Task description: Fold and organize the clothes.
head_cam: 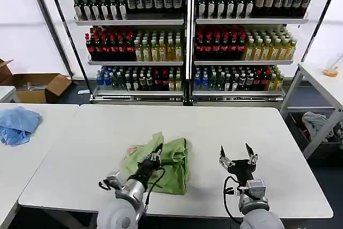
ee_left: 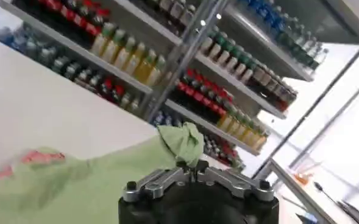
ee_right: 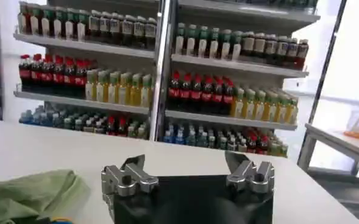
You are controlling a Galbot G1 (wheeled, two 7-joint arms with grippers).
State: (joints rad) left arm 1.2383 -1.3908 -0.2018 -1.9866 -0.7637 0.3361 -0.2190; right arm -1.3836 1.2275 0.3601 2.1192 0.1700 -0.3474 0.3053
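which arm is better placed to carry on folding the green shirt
Left, probably. The left gripper is shut on a fold of the green T-shirt, lifting it, while the right gripper hovers open beside it, holding nothing.

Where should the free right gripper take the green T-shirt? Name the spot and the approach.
Take the T-shirt at its right edge, where the folded fabric lies bunched near the open right gripper. Probably come from above, right of the shirt; the left gripper is shut on a raised fold.
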